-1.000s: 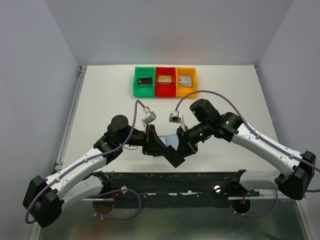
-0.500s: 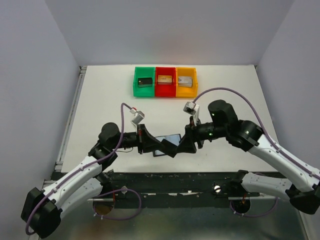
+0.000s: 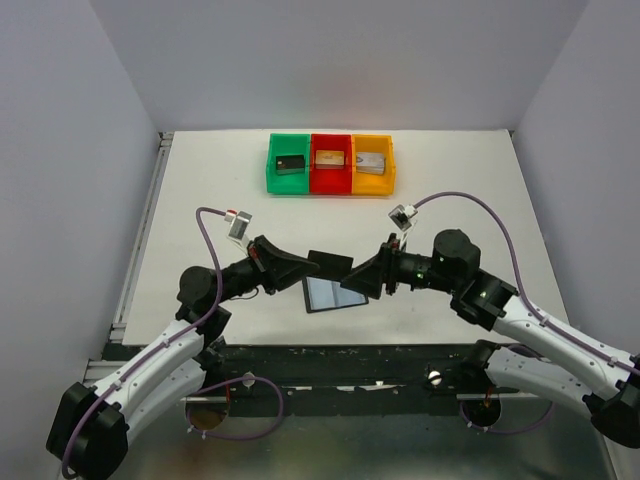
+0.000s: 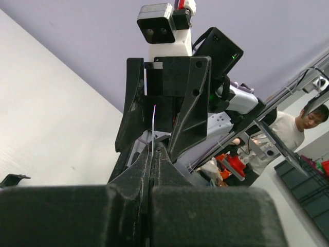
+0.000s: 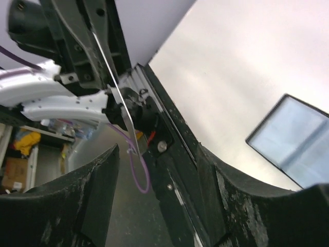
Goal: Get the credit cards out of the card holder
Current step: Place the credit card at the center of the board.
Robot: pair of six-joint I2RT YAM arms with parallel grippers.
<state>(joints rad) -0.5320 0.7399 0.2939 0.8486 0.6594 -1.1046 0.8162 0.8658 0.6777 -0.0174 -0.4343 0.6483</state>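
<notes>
So the left gripper (image 3: pixel 308 266) is clamped shut on one end of a thin black rectangular card (image 3: pixel 330 261), which shows edge-on in its wrist view. The right gripper (image 3: pixel 358 274) sits at the card's far end with its jaws spread wide either side, squeezing nothing, and I can't tell if it touches. A second ago both were bunched over the small black bifold wallet with blue-grey insides (image 3: pixel 335 294). Now they've pulled apart, and the wallet lies open on the white table (image 3: pixel 200 210) just below the card. Looks like one card is out. No idea how many are left inside.
</notes>
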